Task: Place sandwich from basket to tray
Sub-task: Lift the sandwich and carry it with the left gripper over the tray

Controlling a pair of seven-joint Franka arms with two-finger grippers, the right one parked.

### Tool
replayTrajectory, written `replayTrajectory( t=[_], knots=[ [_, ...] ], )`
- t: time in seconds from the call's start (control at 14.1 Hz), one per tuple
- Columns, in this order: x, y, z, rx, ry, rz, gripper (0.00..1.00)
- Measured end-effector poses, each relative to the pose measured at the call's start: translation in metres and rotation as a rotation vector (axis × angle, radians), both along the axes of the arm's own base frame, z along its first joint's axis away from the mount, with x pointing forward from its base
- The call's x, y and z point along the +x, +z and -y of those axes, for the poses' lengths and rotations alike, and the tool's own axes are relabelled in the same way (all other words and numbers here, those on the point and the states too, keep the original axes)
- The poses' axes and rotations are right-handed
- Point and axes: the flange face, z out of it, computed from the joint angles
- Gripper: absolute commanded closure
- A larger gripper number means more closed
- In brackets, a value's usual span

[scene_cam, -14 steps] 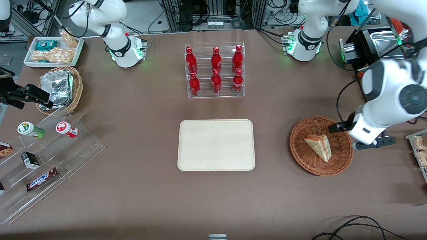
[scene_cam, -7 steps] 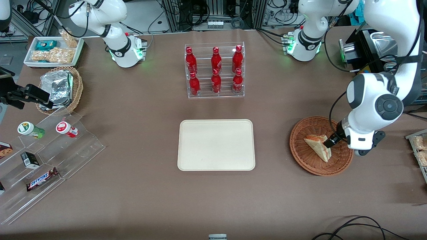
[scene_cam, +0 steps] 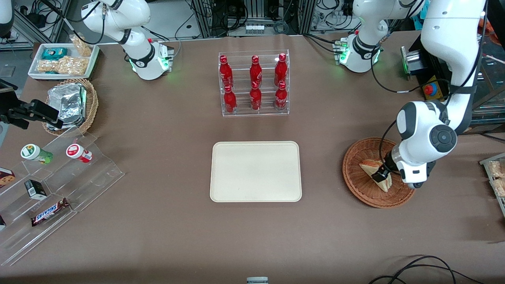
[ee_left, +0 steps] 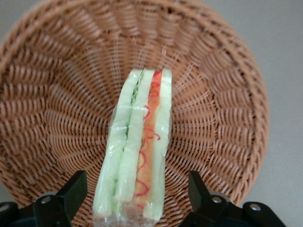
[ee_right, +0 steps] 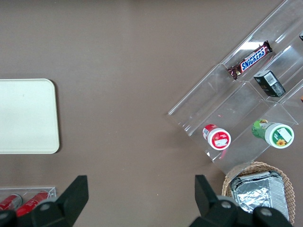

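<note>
The sandwich lies in the reddish-brown wicker basket toward the working arm's end of the table. In the left wrist view the sandwich stands on edge in clear wrap, with its green and red-orange filling showing against the basket. My gripper is low over the basket. It is open, with one black finger on each side of the sandwich and a gap on both sides. The cream tray sits bare at the table's middle.
A clear rack of red bottles stands farther from the front camera than the tray. Toward the parked arm's end are a stepped acrylic shelf of snacks, a tan basket of foil packs and a white tray of snack bags.
The working arm has swung in from the basket's outer rim and come down over the basket. The open gripper now straddles the sandwich, which has not moved.
</note>
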Motion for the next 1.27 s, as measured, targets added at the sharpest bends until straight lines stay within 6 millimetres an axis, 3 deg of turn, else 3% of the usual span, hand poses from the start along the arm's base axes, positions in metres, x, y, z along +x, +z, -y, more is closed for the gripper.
replayTrajectory(
  t=[0.14,0.28,0.57,0.71,0.85,1.27],
  knots=[
    [-0.002,-0.003,0.0,-0.001,0.001,-0.023,0.96],
    [0.001,0.01,0.002,-0.001,-0.006,-0.084,0.97],
    [0.019,0.075,0.007,0.032,-0.048,-0.191,0.97],
    [0.023,0.104,0.023,0.036,-0.078,-0.212,0.99],
    [0.018,0.109,0.064,0.04,-0.143,-0.213,0.99],
    [-0.008,0.084,0.241,0.006,-0.398,-0.062,0.9]
  ],
)
